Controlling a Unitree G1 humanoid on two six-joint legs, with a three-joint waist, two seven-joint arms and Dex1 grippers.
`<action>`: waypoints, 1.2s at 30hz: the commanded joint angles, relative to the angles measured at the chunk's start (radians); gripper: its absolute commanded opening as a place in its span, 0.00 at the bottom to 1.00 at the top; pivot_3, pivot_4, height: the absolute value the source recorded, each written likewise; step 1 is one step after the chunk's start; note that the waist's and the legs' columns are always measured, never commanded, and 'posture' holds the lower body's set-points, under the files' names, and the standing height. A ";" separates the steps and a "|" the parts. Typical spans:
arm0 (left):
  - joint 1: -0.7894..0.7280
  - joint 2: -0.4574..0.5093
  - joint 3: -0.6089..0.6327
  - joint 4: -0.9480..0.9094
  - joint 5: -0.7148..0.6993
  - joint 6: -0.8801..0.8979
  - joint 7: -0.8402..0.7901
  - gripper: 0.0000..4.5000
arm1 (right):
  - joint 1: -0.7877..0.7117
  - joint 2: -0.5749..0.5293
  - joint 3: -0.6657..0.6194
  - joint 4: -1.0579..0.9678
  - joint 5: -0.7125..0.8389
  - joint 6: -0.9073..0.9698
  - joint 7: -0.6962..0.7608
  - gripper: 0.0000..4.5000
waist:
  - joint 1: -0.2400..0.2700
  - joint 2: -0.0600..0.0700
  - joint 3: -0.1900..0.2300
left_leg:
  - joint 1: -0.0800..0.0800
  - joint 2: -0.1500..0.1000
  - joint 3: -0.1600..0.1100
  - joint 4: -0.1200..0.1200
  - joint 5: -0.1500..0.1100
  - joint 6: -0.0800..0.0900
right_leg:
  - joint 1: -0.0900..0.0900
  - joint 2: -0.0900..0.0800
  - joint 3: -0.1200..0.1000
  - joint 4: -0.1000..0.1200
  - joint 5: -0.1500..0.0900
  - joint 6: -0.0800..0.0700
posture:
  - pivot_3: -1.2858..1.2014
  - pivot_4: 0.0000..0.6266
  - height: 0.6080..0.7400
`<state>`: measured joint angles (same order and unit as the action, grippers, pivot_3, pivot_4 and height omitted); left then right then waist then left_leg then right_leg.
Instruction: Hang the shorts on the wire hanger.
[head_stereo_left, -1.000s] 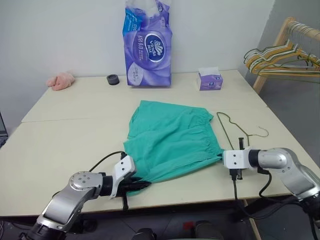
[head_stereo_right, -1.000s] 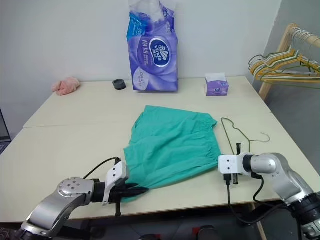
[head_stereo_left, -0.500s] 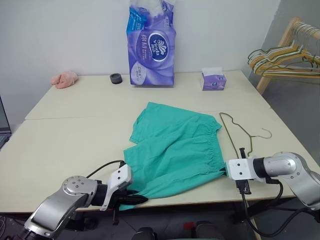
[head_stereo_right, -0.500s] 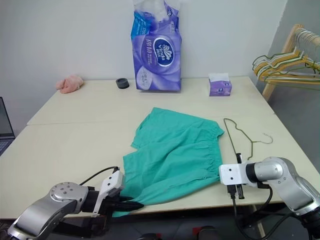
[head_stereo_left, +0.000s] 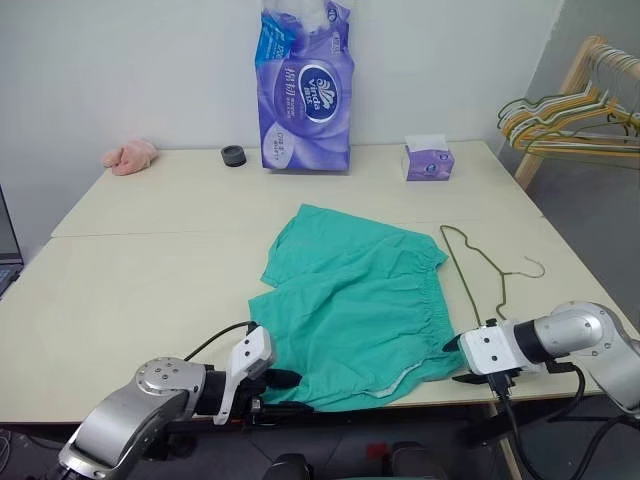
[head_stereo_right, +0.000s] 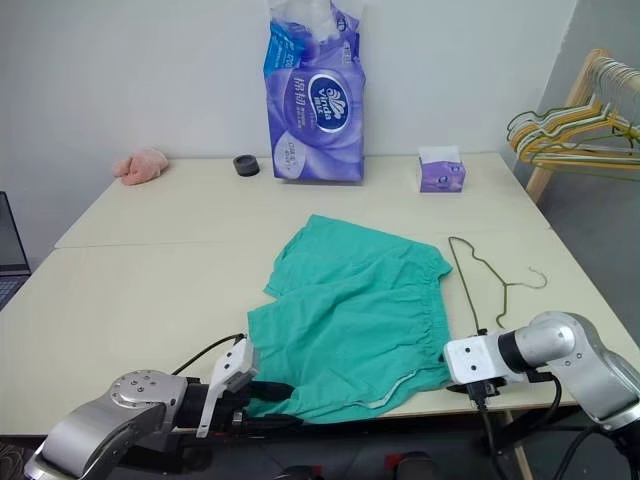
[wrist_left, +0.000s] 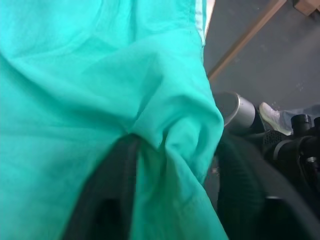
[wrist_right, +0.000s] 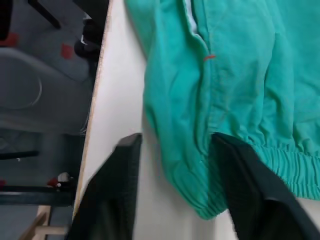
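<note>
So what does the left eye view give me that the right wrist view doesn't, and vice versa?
Left eye view: the thin olive-gold wire hanger lying on the cream table beside the teal-green cloth shorts, plus the tall purple tissue pack and the pink cloth lump at the far side. Right wrist view: a small red stitch on the shorts. Both: the shorts, the table's near edge, and the right tool, open at the waistband corner.
</note>
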<state>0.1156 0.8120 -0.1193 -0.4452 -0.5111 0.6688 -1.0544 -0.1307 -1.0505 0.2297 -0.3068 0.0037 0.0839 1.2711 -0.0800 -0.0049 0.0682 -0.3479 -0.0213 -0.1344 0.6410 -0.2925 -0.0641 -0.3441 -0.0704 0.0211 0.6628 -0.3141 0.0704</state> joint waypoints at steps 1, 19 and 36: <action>-0.027 -0.020 0.060 -0.037 -0.031 -0.018 0.031 0.86 | -0.026 -0.017 -0.104 -0.001 0.087 0.033 0.010 0.82 | 0.001 0.000 0.001 | 0.000 0.000 0.000 0.000 0.000 0.000 | 0.000 0.000 0.000 0.000 0.000 0.000 | 0.47 0.05 1.00; -0.300 -0.092 0.091 0.132 0.161 -0.268 0.135 1.00 | 0.069 0.312 -0.437 0.119 0.115 0.546 -0.687 0.99 | 0.023 -0.003 0.001 | -0.001 -0.002 0.002 0.002 0.000 0.000 | -0.001 -0.001 0.003 0.000 0.000 0.000 | 0.47 0.05 1.00; -0.375 -0.111 0.033 0.222 0.204 -0.331 0.072 1.00 | -0.191 0.465 -0.479 0.540 0.149 0.674 -0.898 0.99 | -0.010 -0.002 0.001 | 0.000 -0.001 0.002 0.001 0.000 0.000 | -0.001 0.000 0.002 0.001 0.000 0.000 | 0.46 0.06 1.00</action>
<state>-0.2459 0.7017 -0.0940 -0.2142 -0.3084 0.3596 -0.9760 -0.3113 -0.5800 -0.2242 0.2032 0.1435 0.7284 0.3901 -0.0896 -0.0068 0.0696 -0.3481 -0.0222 -0.1332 0.6427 -0.2925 -0.0643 -0.3444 -0.0707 0.0230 0.6638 -0.3137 0.0703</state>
